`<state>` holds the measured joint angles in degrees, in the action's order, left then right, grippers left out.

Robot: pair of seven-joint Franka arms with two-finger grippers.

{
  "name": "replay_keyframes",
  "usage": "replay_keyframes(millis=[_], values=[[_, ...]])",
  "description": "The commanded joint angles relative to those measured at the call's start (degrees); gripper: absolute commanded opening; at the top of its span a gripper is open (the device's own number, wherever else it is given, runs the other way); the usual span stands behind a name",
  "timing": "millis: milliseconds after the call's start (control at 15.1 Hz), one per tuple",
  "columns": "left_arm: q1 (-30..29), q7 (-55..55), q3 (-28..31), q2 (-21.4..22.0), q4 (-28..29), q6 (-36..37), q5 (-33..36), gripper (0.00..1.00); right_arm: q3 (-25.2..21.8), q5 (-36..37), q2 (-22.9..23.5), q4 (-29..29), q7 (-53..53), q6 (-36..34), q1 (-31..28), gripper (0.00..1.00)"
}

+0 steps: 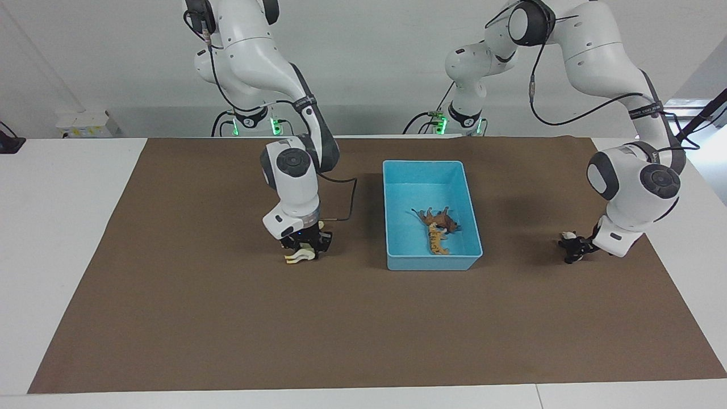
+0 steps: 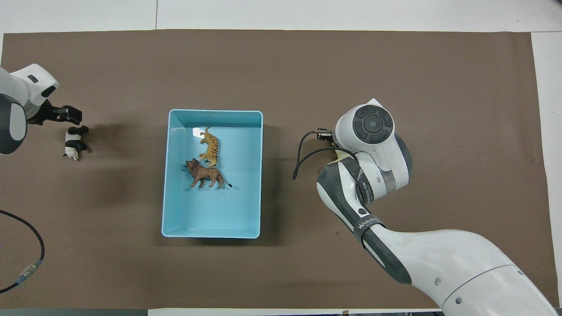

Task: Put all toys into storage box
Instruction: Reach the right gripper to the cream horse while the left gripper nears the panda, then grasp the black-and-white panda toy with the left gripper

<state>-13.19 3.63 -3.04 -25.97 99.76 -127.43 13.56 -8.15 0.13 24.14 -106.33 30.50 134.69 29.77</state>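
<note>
Scene: storage box (image 1: 397, 216) mid-bench holds tiger (image 1: 436, 241) and brown animal (image 1: 438, 218) | Right tool (image 1: 305, 243): down on cream horse (image 1: 299, 255), box's right-arm end, grip unclear | Left tool (image 2: 66, 115): spread beside panda (image 2: 74, 142), box's left-arm end | Advice: centre fingers, squeeze gently.

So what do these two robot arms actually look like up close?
Both arms are glossy white with rounded dark grey joint caps and grey bands with lettering. Black cables run along them. The left gripper and right gripper are small black two-finger claws. Green lights glow at the bases.
</note>
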Motion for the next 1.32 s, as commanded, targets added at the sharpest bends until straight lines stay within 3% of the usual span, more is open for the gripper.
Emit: replay_keyframes(millis=[0,198,397,661,728,794,1257], values=[[-1.6,-0.2,-0.1,4.4,11.0,-7.5,-0.2,1.0,0.1,-1.4,0.2,5.4,-0.1,-4.9,-0.3,0.0],[-1.6,-0.4,-0.1,5.2,13.6,-9.8,-4.9,1.0,0.1,-1.4,-0.1,10.6,-0.1,-11.1,-0.9,0.0],[-1.1,-0.6,-0.2,5.7,15.1,-10.1,-5.4,1.0,0.0,-1.4,-0.4,14.8,-0.1,-16.4,-1.4,0.0],[0.2,-3.5,-0.5,5.8,16.1,-10.2,-6.3,0.98,-0.3,-1.3,-0.5,16.4,-0.2,-18.5,-1.4,0.0],[0.4,-3.7,-0.5,6.0,16.1,-9.9,-6.3,0.59,-0.3,-1.4,-0.6,16.5,-0.2,-18.5,-1.4,0.0],[0.5,-4.8,-0.6,6.0,15.8,-9.3,-6.6,0.01,-0.3,-1.3,-0.5,16.6,-0.1,-18.5,-1.4,0.0],[9.0,-17.1,-0.6,6.1,4.0,5.9,-16.7,0.0,-0.6,-1.2,-1.1,17.5,-0.2,-18.6,-1.6,0.0]])
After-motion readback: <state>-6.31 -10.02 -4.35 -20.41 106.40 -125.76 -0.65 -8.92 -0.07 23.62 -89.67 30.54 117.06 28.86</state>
